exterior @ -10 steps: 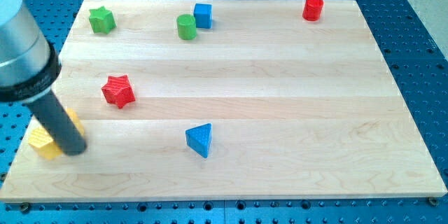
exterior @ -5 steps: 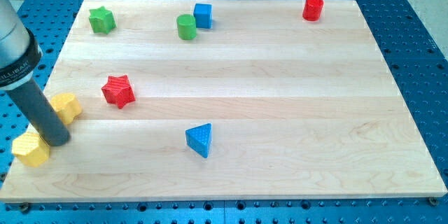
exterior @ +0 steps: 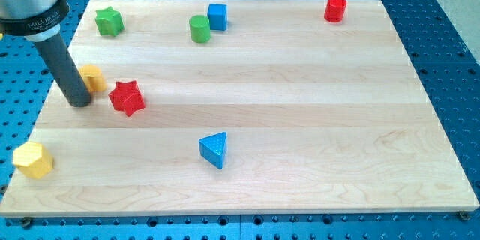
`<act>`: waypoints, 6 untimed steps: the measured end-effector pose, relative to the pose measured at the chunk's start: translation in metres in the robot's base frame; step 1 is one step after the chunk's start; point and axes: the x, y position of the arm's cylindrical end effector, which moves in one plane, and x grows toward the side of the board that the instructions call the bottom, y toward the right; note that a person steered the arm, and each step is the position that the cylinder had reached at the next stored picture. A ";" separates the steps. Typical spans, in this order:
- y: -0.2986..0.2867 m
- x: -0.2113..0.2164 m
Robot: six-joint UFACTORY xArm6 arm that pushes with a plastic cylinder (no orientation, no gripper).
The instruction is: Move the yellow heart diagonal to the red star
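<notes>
The red star (exterior: 126,97) lies on the left part of the wooden board (exterior: 300,120). The yellow heart (exterior: 93,79) sits just up and to the left of the star, partly hidden behind my rod. My tip (exterior: 79,103) rests on the board at the heart's lower left, touching or almost touching it, and to the left of the red star. A second yellow block, a hexagon (exterior: 33,159), lies at the board's lower left corner, partly over the edge.
A green star (exterior: 109,21) is at the top left. A green cylinder (exterior: 199,28) and a blue cube (exterior: 217,16) sit together at the top middle. A red cylinder (exterior: 335,8) is at the top right. A blue triangle (exterior: 214,150) lies below the middle.
My tip has moved up the view along the left edge. The yellow heart has slid up with it, from beside the hexagon to just up-left of the red star. The hexagon shifted left.
</notes>
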 end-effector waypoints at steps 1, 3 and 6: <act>0.004 -0.001; 0.007 -0.001; 0.008 0.001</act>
